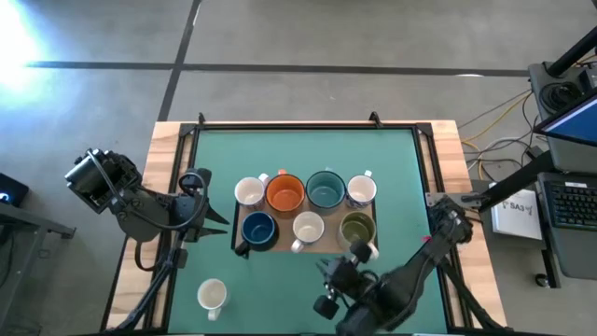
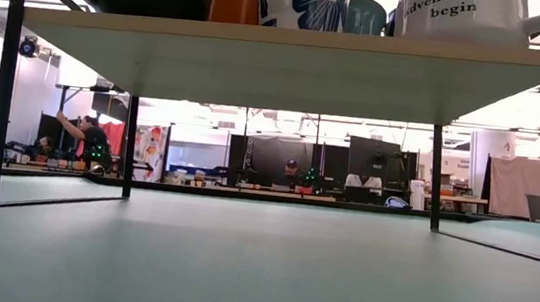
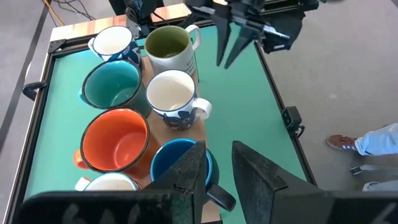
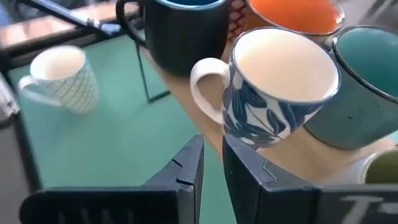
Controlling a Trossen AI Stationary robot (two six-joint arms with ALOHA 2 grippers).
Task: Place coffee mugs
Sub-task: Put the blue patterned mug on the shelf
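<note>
A low rack (image 1: 283, 245) with a wooden top on black legs stands mid-table. Several coffee mugs stand upright on it: cream (image 1: 250, 191), orange (image 1: 285, 193), teal (image 1: 325, 189) and white-blue (image 1: 361, 190) in the far row, navy (image 1: 257, 228), blue-flowered white (image 1: 308, 227) and olive-inside (image 1: 357, 227) in the near row. Another white mug (image 1: 213, 296) stands on the mat at the near left. My right gripper (image 4: 213, 152) hovers off the rack's near edge, facing the flowered mug (image 4: 280, 93), narrowly open and empty. My left gripper (image 3: 219, 162) waits left of the rack, narrowly open and empty.
The green mat (image 1: 392, 159) lies inside a black frame with wooden borders (image 1: 168, 140). From the low view the rack's underside (image 2: 289, 68) and legs (image 2: 0, 92) span the table, with free mat beneath. People and desks show in the room far behind.
</note>
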